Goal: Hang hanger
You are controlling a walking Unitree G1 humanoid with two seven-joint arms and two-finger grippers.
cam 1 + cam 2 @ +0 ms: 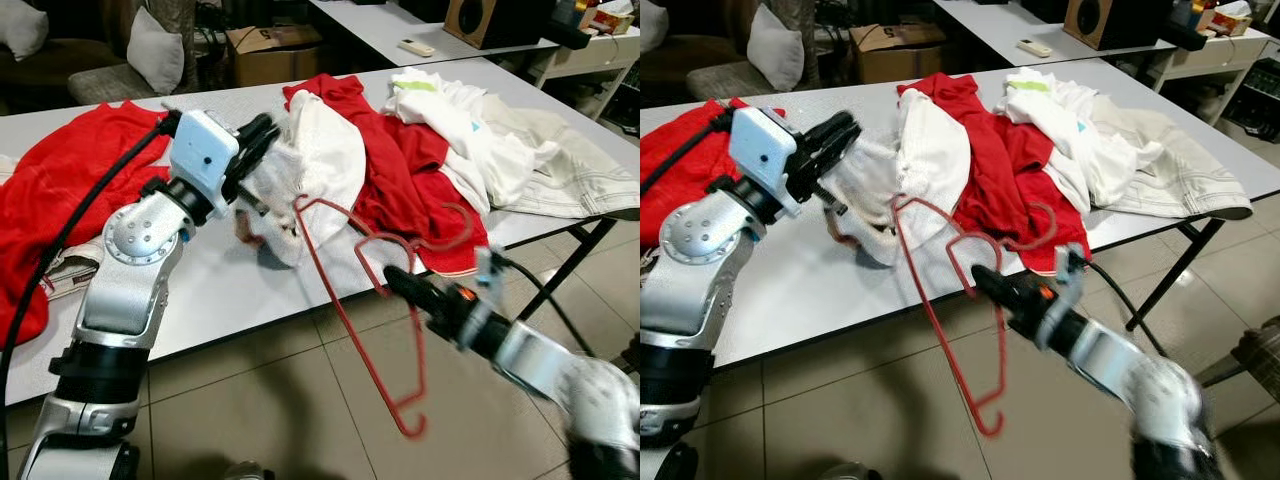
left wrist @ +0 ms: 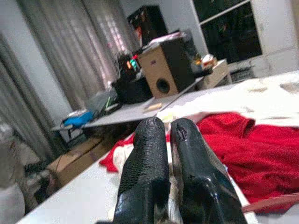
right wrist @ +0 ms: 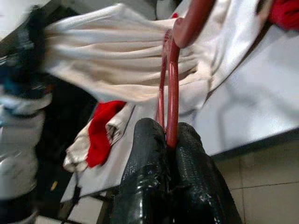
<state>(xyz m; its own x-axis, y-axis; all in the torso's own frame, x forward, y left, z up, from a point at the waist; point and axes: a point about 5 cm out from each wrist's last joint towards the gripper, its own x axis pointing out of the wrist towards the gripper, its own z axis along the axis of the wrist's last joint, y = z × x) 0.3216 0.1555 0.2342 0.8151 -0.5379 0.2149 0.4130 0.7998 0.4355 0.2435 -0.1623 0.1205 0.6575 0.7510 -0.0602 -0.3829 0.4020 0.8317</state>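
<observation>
Left gripper over the grey table [image 1: 220, 290], right gripper near its front edge, each closed on something.

The left gripper [image 1: 262, 135] pinches a fold of the white garment [image 1: 320, 165], which lies just beyond its fingertips; a red garment [image 1: 60, 190] spreads behind that arm. Past the white garment lies more red and white clothing [image 1: 440, 150]. The right gripper [image 1: 398, 281] clamps the wire of the red hanger [image 1: 350, 310], whose frame slants from the white garment above the fingers to below the table edge.
</observation>
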